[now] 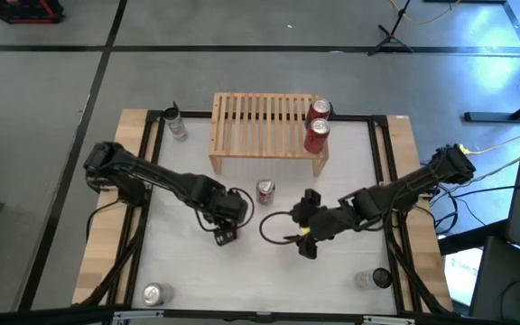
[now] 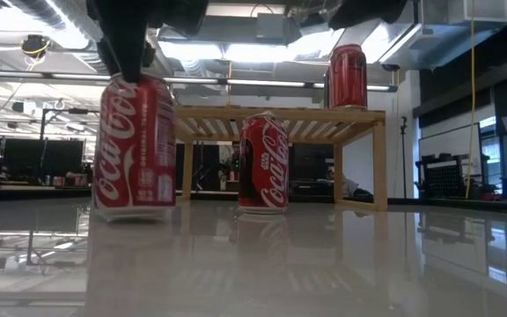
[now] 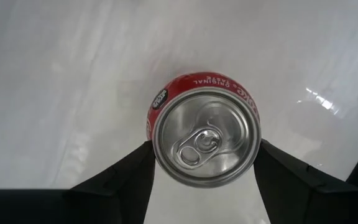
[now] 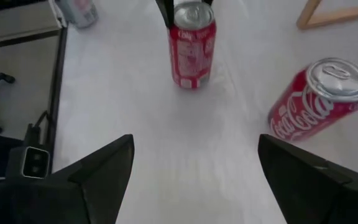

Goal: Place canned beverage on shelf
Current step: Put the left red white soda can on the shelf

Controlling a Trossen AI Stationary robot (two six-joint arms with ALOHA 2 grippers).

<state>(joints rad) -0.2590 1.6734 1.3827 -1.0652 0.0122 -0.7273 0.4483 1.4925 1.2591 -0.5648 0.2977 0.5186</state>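
My left gripper [image 1: 225, 233] is shut on a red cola can [image 3: 205, 127] at the table's middle, nearer the front; the can also shows at the left of the low view [image 2: 135, 145]. A second red can [image 1: 265, 190] stands upright on the table in front of the light-wood shelf [image 1: 267, 122]. Two more red cans [image 1: 317, 124] stand on the shelf's right end. My right gripper [image 1: 303, 242] is open and empty to the right of the held can, and its wrist view faces that can [image 4: 191, 43]. My left gripper pinches the can's side wall just under the top rim [image 3: 156, 144] between its two fingers [image 3: 135, 171], one on each side. The fingers come from above, pointing down. The can is upright, its bottom at the table top; whether it rests there or hangs just clear, I cannot tell.
Silver cans stand on the white work surface at the far left [image 1: 175, 122], near left [image 1: 154, 293] and near right [image 1: 373, 278]. The shelf's slatted top [image 1: 251, 117] is bare left of the two cans. A black cable [image 1: 273, 226] loops between the grippers.
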